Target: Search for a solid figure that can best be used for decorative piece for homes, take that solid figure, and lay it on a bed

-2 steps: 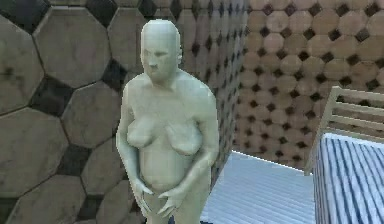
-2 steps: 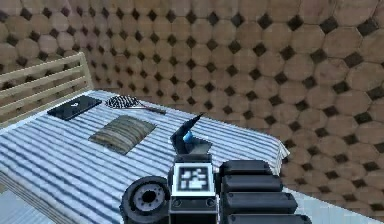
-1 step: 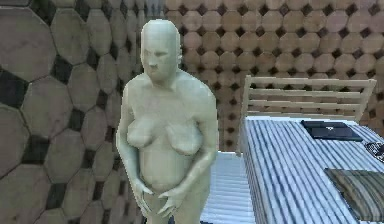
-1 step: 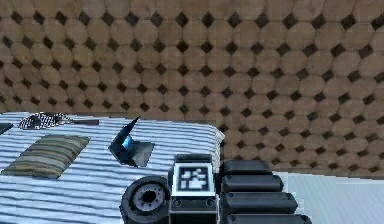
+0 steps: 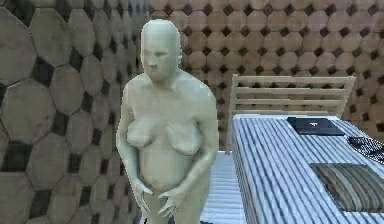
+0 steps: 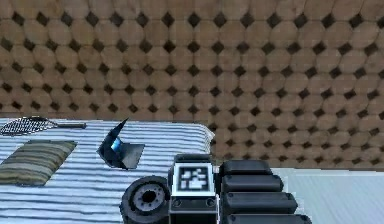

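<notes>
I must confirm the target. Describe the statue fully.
The statue is a pale grey-green human figure, smooth and stone-like: bald head, full torso, arms bent with hands meeting low at the belly. It is upright at the forward view's middle-left, before the tiled wall and left of the striped bed. Its lower part runs off the bottom edge, so what it touches cannot be told.

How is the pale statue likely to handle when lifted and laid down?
The statue looks like rigid cast material, so probably stiff and maybe heavy. Tall and narrow, it may tip if stood up. Its smooth, rounded surface could slip.
</notes>
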